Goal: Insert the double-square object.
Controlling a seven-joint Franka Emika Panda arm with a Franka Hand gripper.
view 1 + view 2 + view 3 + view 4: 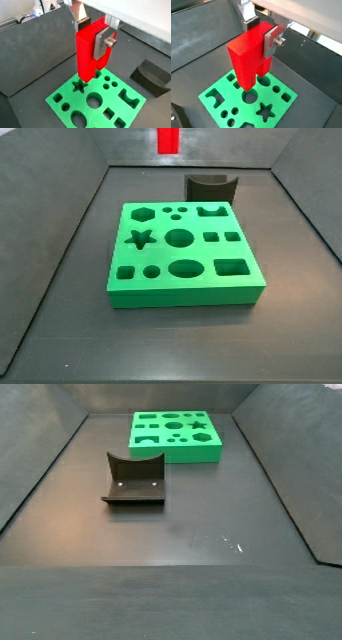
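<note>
My gripper point(94, 34) is shut on the double-square object point(87, 55), a bright red peg of two joined square bars. The peg hangs upright between the silver fingers point(104, 42). Both wrist views show this; the gripper appears again in a wrist view point(262, 34), clamping the red peg point(248, 57). The peg hangs above the green block with shaped holes point(67, 95) point(286, 95) and does not touch it. In a side view only the peg's lower end point(168, 140) shows at the frame's top, high above the green block point(167, 298). The gripper itself is out of both side views.
A dark curved block point(210, 186) stands on the dark floor just beyond the green block. It also shows in a side view point(134, 479) and in a wrist view point(152, 76). Grey sloping walls enclose the floor. The green block point(177, 452) sits near one end.
</note>
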